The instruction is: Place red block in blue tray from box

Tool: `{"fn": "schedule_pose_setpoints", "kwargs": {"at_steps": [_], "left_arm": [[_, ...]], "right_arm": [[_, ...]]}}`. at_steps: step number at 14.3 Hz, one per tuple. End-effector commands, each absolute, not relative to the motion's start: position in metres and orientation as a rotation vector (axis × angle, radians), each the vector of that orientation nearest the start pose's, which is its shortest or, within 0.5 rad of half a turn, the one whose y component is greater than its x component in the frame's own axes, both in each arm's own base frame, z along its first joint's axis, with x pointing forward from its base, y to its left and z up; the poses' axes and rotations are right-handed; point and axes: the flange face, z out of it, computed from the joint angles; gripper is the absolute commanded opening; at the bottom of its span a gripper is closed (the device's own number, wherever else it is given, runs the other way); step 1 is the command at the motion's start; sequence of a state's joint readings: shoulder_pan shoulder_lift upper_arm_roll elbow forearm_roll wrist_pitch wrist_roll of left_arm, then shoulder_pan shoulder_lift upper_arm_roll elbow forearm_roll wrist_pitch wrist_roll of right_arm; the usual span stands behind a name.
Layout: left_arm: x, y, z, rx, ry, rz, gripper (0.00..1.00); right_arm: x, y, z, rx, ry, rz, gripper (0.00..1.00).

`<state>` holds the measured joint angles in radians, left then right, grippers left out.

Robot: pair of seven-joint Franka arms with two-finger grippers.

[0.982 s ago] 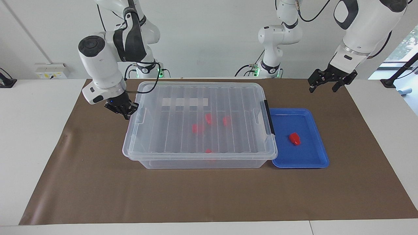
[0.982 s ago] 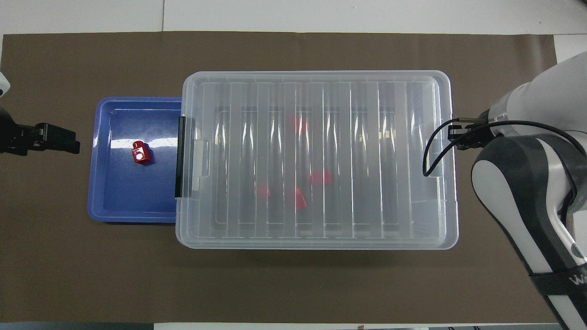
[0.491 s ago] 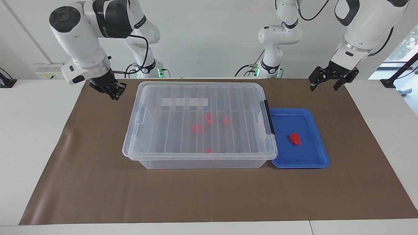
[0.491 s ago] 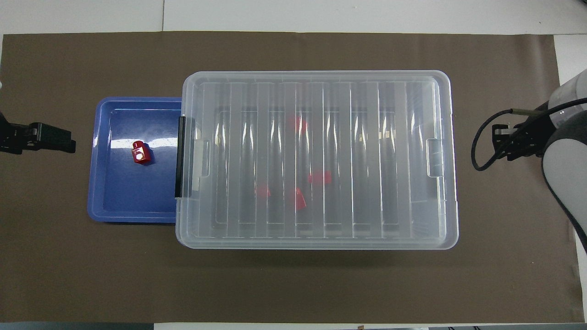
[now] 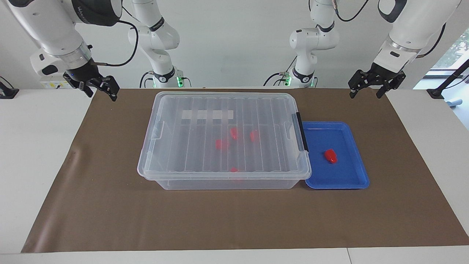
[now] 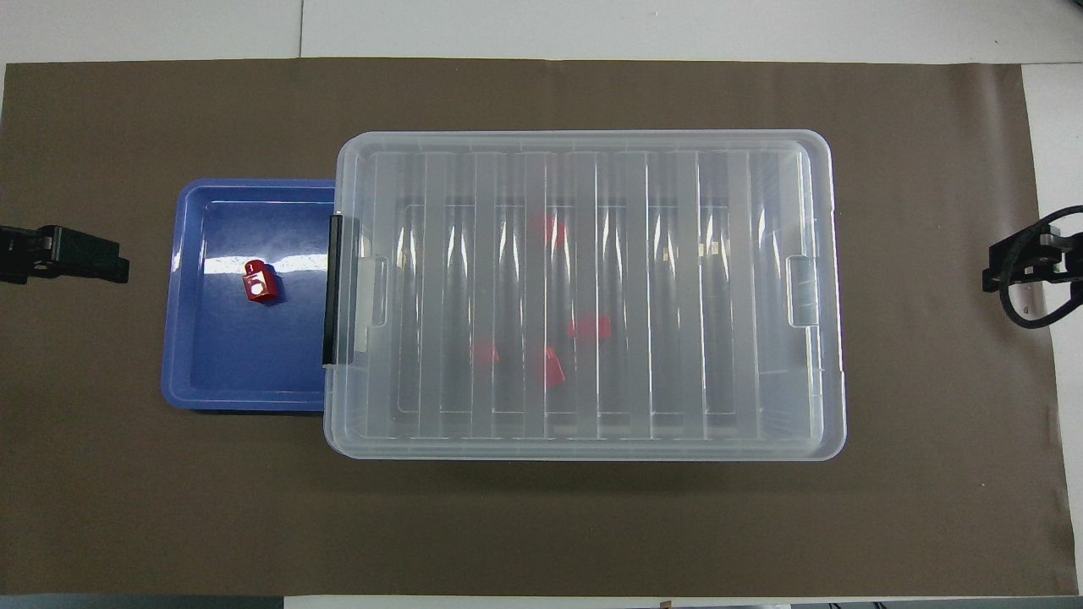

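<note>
The box [image 5: 223, 121] [image 6: 584, 169] stands mid-table with its ribbed clear lid on. Several red blocks [image 5: 221, 143] [image 6: 590, 326] show dimly through the lid. One red block [image 5: 331, 156] [image 6: 261, 282] lies in the blue tray [image 5: 322, 135] [image 6: 237, 364], which sits against the box's black-latch end, toward the left arm's end of the table. My right gripper [image 5: 102, 94] [image 6: 1015, 272] hangs open and holds nothing, over the brown mat's edge at the box's other end. My left gripper [image 5: 365, 94] [image 6: 101, 260] hangs open and holds nothing, over the mat beside the tray.
A brown mat [image 5: 234, 220] [image 6: 541, 524] covers the table under the box and tray. White table [image 5: 36, 146] borders it at both ends. A cable [image 6: 1028, 309] loops off the right wrist.
My right gripper has risen and drawn away from the box's end handle toward the right arm's end of the table, and its fingers have opened. The left gripper has barely moved.
</note>
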<state>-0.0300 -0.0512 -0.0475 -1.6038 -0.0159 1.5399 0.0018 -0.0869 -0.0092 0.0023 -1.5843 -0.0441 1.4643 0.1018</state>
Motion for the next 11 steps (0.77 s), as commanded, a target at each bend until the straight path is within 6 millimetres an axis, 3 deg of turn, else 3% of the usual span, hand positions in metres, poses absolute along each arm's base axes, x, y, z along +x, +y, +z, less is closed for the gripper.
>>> {"fn": "schedule_pose_setpoints", "kwargs": {"at_steps": [1, 4, 11], "left_arm": [[0.534, -0.040, 0.637, -3.170, 0.148, 0.047, 1.00], [0.533, -0.039, 0.636, -3.171, 0.175, 0.049, 1.00], [0.532, -0.040, 0.634, -3.169, 0.182, 0.047, 1.00]], "right_arm": [[0.540, -0.050, 0.608, -3.165, 0.215, 0.150, 1.00], [0.544, -0.052, 0.597, -3.166, 0.215, 0.120, 1.00], [0.548, -0.047, 0.603, -3.168, 0.194, 0.103, 1.00]]}}
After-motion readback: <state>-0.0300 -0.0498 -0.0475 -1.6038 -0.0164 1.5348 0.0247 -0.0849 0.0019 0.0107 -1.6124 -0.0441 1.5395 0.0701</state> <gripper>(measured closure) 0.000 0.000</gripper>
